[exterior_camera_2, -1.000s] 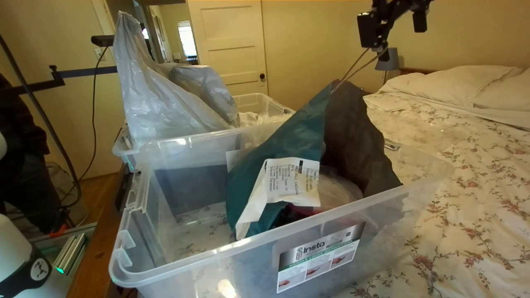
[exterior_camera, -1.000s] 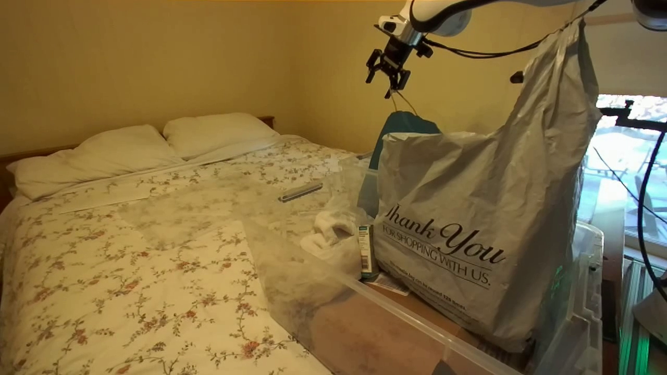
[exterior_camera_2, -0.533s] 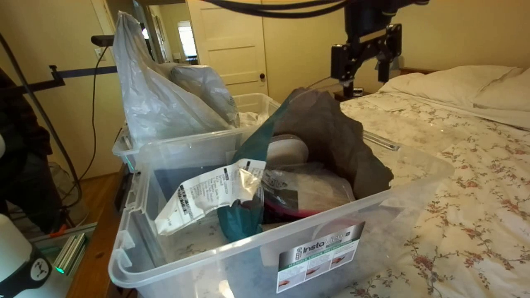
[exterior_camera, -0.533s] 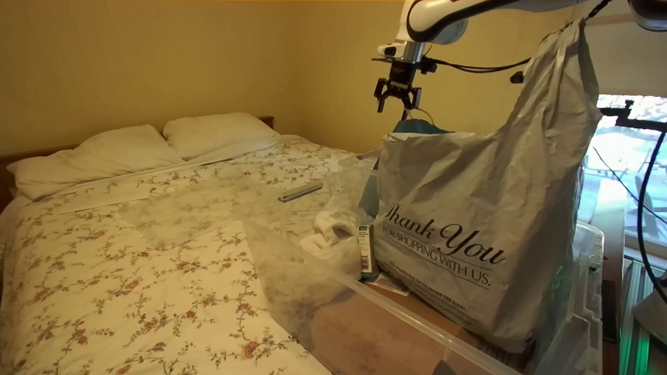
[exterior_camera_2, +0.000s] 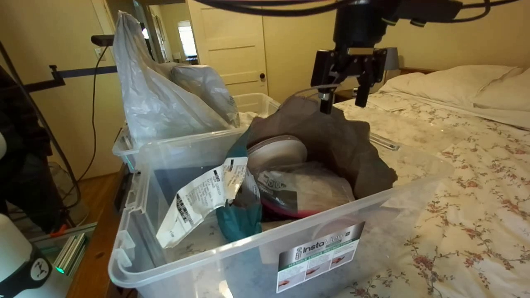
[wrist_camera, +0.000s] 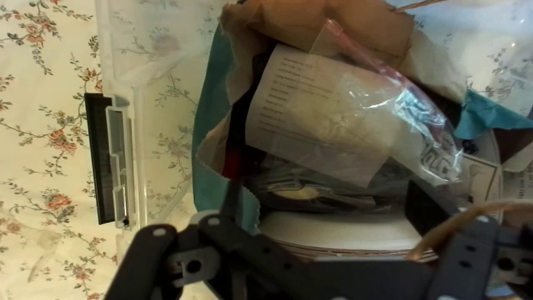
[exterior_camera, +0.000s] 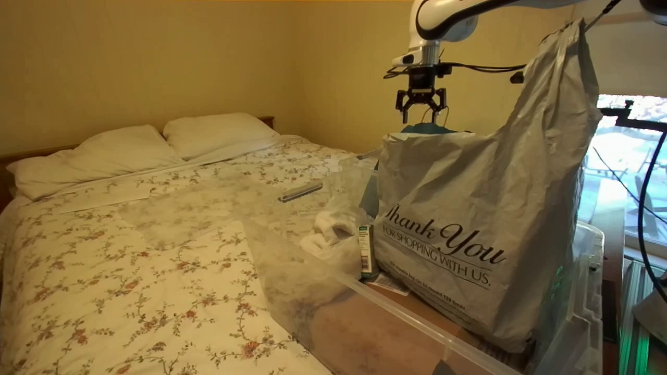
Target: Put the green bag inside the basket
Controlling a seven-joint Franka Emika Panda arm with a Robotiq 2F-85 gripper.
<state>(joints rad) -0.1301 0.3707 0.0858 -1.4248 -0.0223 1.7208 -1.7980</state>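
The green bag point(exterior_camera_2: 239, 221) sits in the clear plastic basket point(exterior_camera_2: 265, 239), its mouth gaping and its brown lining point(exterior_camera_2: 331, 136) standing above the rim. Inside it show a white stack of plates point(wrist_camera: 341, 231) and a zip bag point(wrist_camera: 354, 108). My gripper point(exterior_camera_2: 344, 102) points down over the bag's mouth with its fingers spread. A thin twine handle point(wrist_camera: 454, 223) crosses one finger; whether it hangs on that finger I cannot tell. Nothing is pinched between the fingertips. In an exterior view only the bag's teal top point(exterior_camera: 427, 128) and a sliver of side show behind the grey bag.
A tall grey "Thank You" bag point(exterior_camera: 448, 224) stands in a neighbouring clear bin point(exterior_camera_2: 252, 97). A long paper receipt point(exterior_camera_2: 198, 203) sticks out from the green bag's side. The floral bed point(exterior_camera: 172, 250) lies alongside, and cables point(exterior_camera_2: 269, 10) trail from the arm.
My gripper has come down and swung from tilted to vertical. The bag has sagged and its mouth has widened, with the receipt flopping over to the side. The twine has gone slack.
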